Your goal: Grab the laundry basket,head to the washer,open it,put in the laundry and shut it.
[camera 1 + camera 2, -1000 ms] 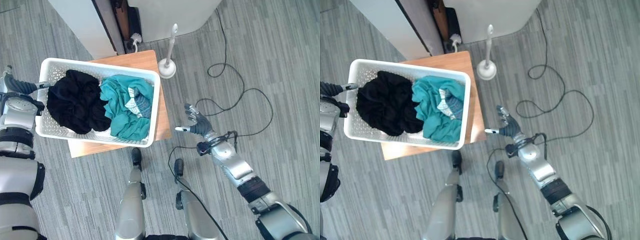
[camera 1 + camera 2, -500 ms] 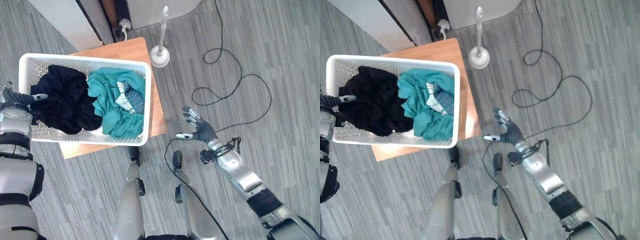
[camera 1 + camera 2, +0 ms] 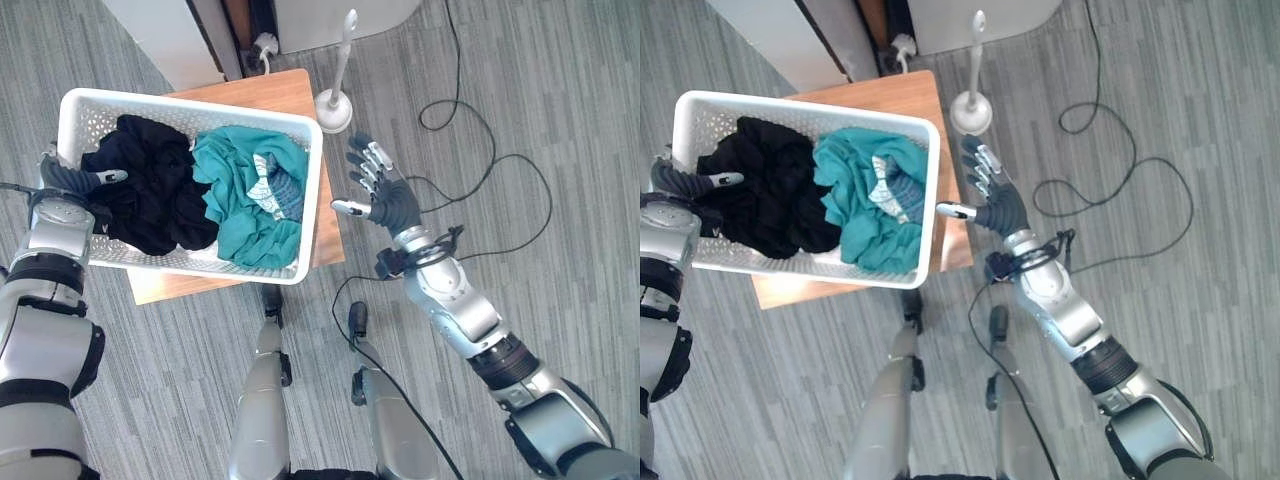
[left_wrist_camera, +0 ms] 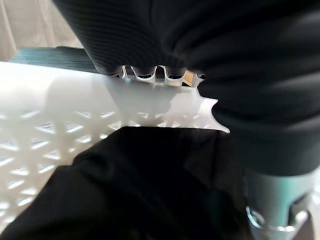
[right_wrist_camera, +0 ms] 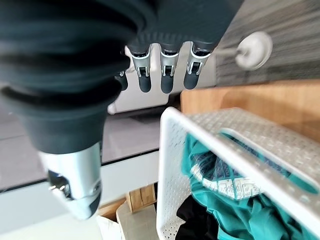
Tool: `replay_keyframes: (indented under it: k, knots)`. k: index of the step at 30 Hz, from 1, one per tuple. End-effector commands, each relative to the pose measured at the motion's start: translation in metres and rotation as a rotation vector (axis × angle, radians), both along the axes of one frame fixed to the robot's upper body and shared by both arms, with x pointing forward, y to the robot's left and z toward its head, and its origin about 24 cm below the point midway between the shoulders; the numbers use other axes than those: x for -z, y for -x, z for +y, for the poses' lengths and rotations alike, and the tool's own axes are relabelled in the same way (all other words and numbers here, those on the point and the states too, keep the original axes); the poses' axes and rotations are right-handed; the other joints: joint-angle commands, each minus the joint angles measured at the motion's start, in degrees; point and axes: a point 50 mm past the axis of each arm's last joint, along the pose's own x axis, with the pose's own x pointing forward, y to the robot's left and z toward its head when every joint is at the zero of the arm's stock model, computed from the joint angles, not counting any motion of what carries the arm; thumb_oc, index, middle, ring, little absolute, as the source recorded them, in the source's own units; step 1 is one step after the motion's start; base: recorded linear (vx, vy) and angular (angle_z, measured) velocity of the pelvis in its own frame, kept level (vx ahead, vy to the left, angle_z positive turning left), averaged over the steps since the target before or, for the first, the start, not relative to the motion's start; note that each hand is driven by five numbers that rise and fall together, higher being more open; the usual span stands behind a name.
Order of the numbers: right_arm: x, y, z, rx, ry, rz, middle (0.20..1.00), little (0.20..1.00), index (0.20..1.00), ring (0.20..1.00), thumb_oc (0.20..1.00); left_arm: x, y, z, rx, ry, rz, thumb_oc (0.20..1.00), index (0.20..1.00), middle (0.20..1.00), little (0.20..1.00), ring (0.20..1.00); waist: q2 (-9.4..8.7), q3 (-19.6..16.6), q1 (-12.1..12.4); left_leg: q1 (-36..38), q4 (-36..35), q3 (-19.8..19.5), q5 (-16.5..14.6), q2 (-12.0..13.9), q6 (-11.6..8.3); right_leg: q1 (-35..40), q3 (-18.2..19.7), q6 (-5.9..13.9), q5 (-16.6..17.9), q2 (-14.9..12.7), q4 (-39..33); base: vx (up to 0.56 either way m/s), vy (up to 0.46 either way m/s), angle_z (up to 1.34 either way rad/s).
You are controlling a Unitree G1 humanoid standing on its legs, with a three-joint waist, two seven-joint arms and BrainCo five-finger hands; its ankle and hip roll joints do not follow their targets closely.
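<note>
A white laundry basket rests on a small wooden table. It holds a black garment on its left and teal laundry on its right. My left hand is open at the basket's left end, with the thumb lying over the rim above the black garment. Beside the basket's right end my right hand is open with its fingers spread. A small gap separates it from the rim.
A white brush in a round stand stands on the floor at the table's far right corner, close behind my right hand. White units and a white panel rise beyond the table. Grey carpet lies to the right.
My right hand has risen from low beside the table to the basket's right end. My left hand has come down and inward over the left rim. The camera has shifted.
</note>
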Motion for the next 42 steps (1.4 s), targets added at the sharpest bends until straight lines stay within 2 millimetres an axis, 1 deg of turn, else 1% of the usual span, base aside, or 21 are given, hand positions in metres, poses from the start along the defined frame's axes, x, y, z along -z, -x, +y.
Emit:
replay_keyframes:
  k: [1, 2, 3, 4, 7, 10, 12, 14, 16, 17, 19, 20, 23, 27, 28, 32, 34, 35, 36, 40, 42]
  knots:
    - [-0.007, 0.002, -0.004, 0.032, -0.051, -0.023, 1.000, 1.000, 1.000, 1.000, 1.000, 0.002, -0.008, -0.018, 0.073, -0.009, -0.028, 1.000, 1.000, 1.000, 1.000, 1.000, -0.21, -0.3, 0.2, -3.5, 8.7, -0.5, -7.4, 1.3, -1.03, -3.9, -3.6, 3.83, -1.1, -7.7, 6.4, 0.00, 0.015, 0.08]
    - [-0.007, 0.002, -0.004, 0.031, -0.051, -0.023, 1.000, 1.000, 1.000, 1.000, 1.000, 0.002, -0.008, -0.018, 0.073, -0.008, -0.028, 1.000, 1.000, 1.000, 1.000, 1.000, -0.20, -0.3, 0.1, -3.5, 8.7, -0.5, -7.4, 1.3, -1.03, -3.9, -3.6, 3.83, -1.1, -7.7, 6.4, 0.00, 0.016, 0.09]
    - [-0.001, 0.000, -0.001, 0.043, -0.043, 0.006, 1.000, 1.000, 1.000, 1.000, 1.000, 0.007, -0.010, -0.026, 0.107, 0.003, -0.036, 1.000, 1.000, 1.000, 1.000, 1.000, -0.10, -0.2, 0.7, -3.6, 8.6, -0.7, -7.4, 1.2, -0.95, -3.8, -3.9, 3.79, -1.1, -7.8, 6.5, 0.00, 0.009, 0.09]
    - [-0.001, 0.000, -0.001, 0.043, -0.043, 0.007, 1.000, 1.000, 1.000, 1.000, 1.000, 0.007, -0.010, -0.026, 0.107, 0.004, -0.036, 1.000, 1.000, 1.000, 1.000, 1.000, -0.09, -0.2, 0.6, -3.6, 8.6, -0.7, -7.3, 1.2, -0.95, -3.8, -4.0, 3.79, -1.1, -7.8, 6.5, 0.00, 0.020, 0.11]
    - [0.006, -0.006, 0.009, 0.052, -0.056, 0.061, 1.000, 1.000, 1.000, 1.000, 1.000, 0.018, -0.013, -0.037, 0.136, 0.030, -0.025, 1.000, 1.000, 1.000, 1.000, 1.000, 0.19, 0.0, 1.2, -4.1, 8.6, -1.0, -7.2, 0.8, -0.92, -4.0, -4.5, 3.79, -1.1, -8.0, 6.6, 0.00, 0.019, 0.07]
    - [0.007, -0.006, 0.011, 0.057, -0.077, 0.073, 1.000, 1.000, 1.000, 1.000, 1.000, 0.020, -0.014, -0.041, 0.142, 0.028, -0.018, 1.000, 1.000, 1.000, 1.000, 1.000, 0.25, 0.0, 1.2, -4.6, 8.5, -1.1, -7.1, 0.7, -0.92, -4.3, -4.7, 3.81, -1.1, -8.1, 6.7, 0.01, 0.018, 0.07]
    - [0.008, -0.007, 0.011, 0.079, -0.112, 0.090, 1.000, 1.000, 1.000, 1.000, 1.000, 0.024, -0.016, -0.046, 0.157, 0.021, -0.003, 1.000, 1.000, 1.000, 1.000, 1.000, 0.40, 0.0, 1.3, -5.1, 8.5, -1.2, -7.1, 0.5, -0.83, -4.6, -4.9, 3.79, -1.1, -8.1, 6.8, 0.02, 0.034, 0.13]
    - [0.010, -0.010, 0.009, 0.109, -0.121, 0.104, 1.000, 1.000, 1.000, 1.000, 1.000, 0.022, -0.017, -0.056, 0.205, -0.001, -0.007, 1.000, 1.000, 1.000, 1.000, 1.000, 0.82, 0.0, 1.6, -5.5, 8.5, -1.2, -7.2, 0.2, -0.62, -4.9, -4.9, 3.80, -1.1, -8.3, 6.8, 0.01, 0.020, 0.04]
    - [0.010, -0.012, 0.009, 0.121, -0.129, 0.113, 1.000, 1.000, 1.000, 1.000, 1.000, 0.022, -0.017, -0.057, 0.215, -0.012, -0.003, 1.000, 1.000, 1.000, 1.000, 1.000, 0.88, 0.0, 1.6, -5.6, 8.6, -1.2, -7.2, 0.2, -0.57, -5.0, -4.9, 3.78, -1.1, -8.3, 6.9, 0.01, 0.019, 0.02]
    - [0.007, -0.016, 0.006, 0.157, -0.162, 0.114, 1.000, 1.000, 1.000, 1.000, 1.000, 0.025, -0.017, -0.059, 0.218, -0.015, 0.007, 1.000, 1.000, 1.000, 1.000, 1.000, 1.11, 0.0, 1.6, -5.8, 8.7, -1.1, -7.3, 0.1, -0.49, -5.3, -4.8, 3.75, -1.1, -8.4, 7.0, 0.02, 0.050, 0.05]
    - [0.002, -0.016, 0.004, 0.175, -0.235, 0.116, 1.000, 1.000, 1.000, 1.000, 1.000, 0.028, -0.017, -0.060, 0.217, -0.015, 0.018, 1.000, 1.000, 1.000, 1.000, 1.000, 1.27, 0.0, 1.5, -6.0, 8.8, -1.0, -7.4, 0.0, -0.41, -5.6, -4.6, 3.72, -1.1, -8.4, 7.2, 0.01, 0.026, 0.02]
    - [0.002, -0.016, 0.004, 0.175, -0.236, 0.116, 1.000, 1.000, 1.000, 1.000, 1.000, 0.028, -0.017, -0.060, 0.217, -0.015, 0.018, 1.000, 1.000, 1.000, 1.000, 1.000, 1.26, 0.0, 1.5, -6.0, 8.8, -1.0, -7.4, 0.0, -0.41, -5.7, -4.6, 3.72, -1.1, -8.4, 7.2, 0.00, 0.000, 0.00]
    - [0.000, -0.010, -0.001, 0.189, -0.363, 0.118, 1.000, 1.000, 1.000, 1.000, 1.000, 0.037, -0.016, -0.062, 0.208, 0.004, 0.034, 1.000, 1.000, 1.000, 1.000, 1.000, 1.59, 0.0, 1.1, -6.5, 9.2, -0.9, -7.8, -0.3, -0.21, -6.1, -4.4, 3.71, -1.3, -8.6, 7.4, 0.03, 0.040, -0.01]
    - [0.008, -0.003, -0.002, 0.189, -0.401, 0.138, 1.000, 1.000, 1.000, 1.000, 1.000, 0.047, -0.016, -0.068, 0.228, 0.029, 0.040, 1.000, 1.000, 1.000, 1.000, 1.000, 2.15, 0.0, 0.7, -6.8, 9.8, -0.8, -8.3, -0.5, 0.00, -6.6, -4.1, 3.69, -1.4, -8.8, 7.7, 0.04, 0.036, 0.00]
    - [0.008, -0.003, -0.002, 0.189, -0.400, 0.139, 1.000, 1.000, 1.000, 1.000, 1.000, 0.047, -0.016, -0.068, 0.228, 0.029, 0.041, 1.000, 1.000, 1.000, 1.000, 1.000, 2.18, 0.0, 0.7, -6.0, 9.8, -1.1, -9.6, -0.5, -0.43, -5.8, -3.8, 3.98, -2.4, -8.7, 7.8, 0.09, 0.016, -0.01]
    - [0.017, 0.000, 0.003, 0.178, -0.397, 0.168, 1.000, 1.000, 1.000, 1.000, 1.000, 0.055, -0.015, -0.071, 0.235, 0.050, 0.055, 1.000, 1.000, 1.000, 1.000, 1.000, 2.60, 0.0, 0.4, -6.5, 10.4, -0.8, -10.0, -0.7, -0.29, -6.5, -3.4, 4.01, -2.4, -8.8, 8.0, 0.04, 0.036, -0.09]
    - [0.027, 0.000, 0.007, 0.162, -0.402, 0.222, 1.000, 1.000, 1.000, 1.000, 1.000, 0.062, -0.015, -0.073, 0.234, 0.074, 0.066, 1.000, 1.000, 1.000, 1.000, 1.000, 2.86, 0.0, 0.2, -6.7, 10.8, -0.5, -10.3, -0.9, -0.16, -6.7, -3.1, 3.95, -2.2, -8.9, 8.0, 0.01, 0.037, -0.08]
    - [0.027, 0.000, 0.007, 0.162, -0.401, 0.222, 1.000, 1.000, 1.000, 1.000, 1.000, 0.062, -0.015, -0.073, 0.234, 0.074, 0.066, 1.000, 1.000, 1.000, 1.000, 1.000, 2.87, 0.0, 0.2, -6.7, 10.8, -0.5, -10.3, -0.9, -0.16, -6.7, -3.1, 3.95, -2.2, -8.9, 8.0, 0.02, 0.037, -0.03]
    - [0.032, 0.000, 0.008, 0.161, -0.436, 0.250, 1.000, 1.000, 1.000, 1.000, 1.000, 0.064, -0.016, -0.076, 0.237, 0.082, 0.067, 1.000, 1.000, 1.000, 1.000, 1.000, 3.07, 0.0, 0.2, -6.7, 11.0, -0.5, -10.4, -1.0, -0.09, -6.8, -3.0, 3.92, -2.2, -8.9, 8.0, 0.02, 0.033, -0.02]
    - [0.035, 0.004, 0.003, 0.185, -0.484, 0.259, 1.000, 1.000, 1.000, 1.000, 1.000, 0.068, -0.015, -0.081, 0.246, 0.095, 0.067, 1.000, 1.000, 1.000, 1.000, 1.000, 3.29, 0.0, -0.1, -7.0, 11.4, -0.4, -10.7, -1.2, -0.02, -6.9, -2.9, 3.85, -2.3, -9.0, 8.1, 0.01, 0.019, 0.00]
    - [0.042, 0.007, 0.000, 0.198, -0.486, 0.273, 1.000, 1.000, 1.000, 1.000, 1.000, 0.073, -0.015, -0.084, 0.256, 0.107, 0.069, 1.000, 1.000, 1.000, 1.000, 1.000, 3.42, 0.0, -0.4, -7.0, 11.5, -0.3, -10.9, -1.3, 0.08, -7.0, -2.8, 3.84, -2.4, -9.2, 8.3, 0.01, 0.038, -0.01]
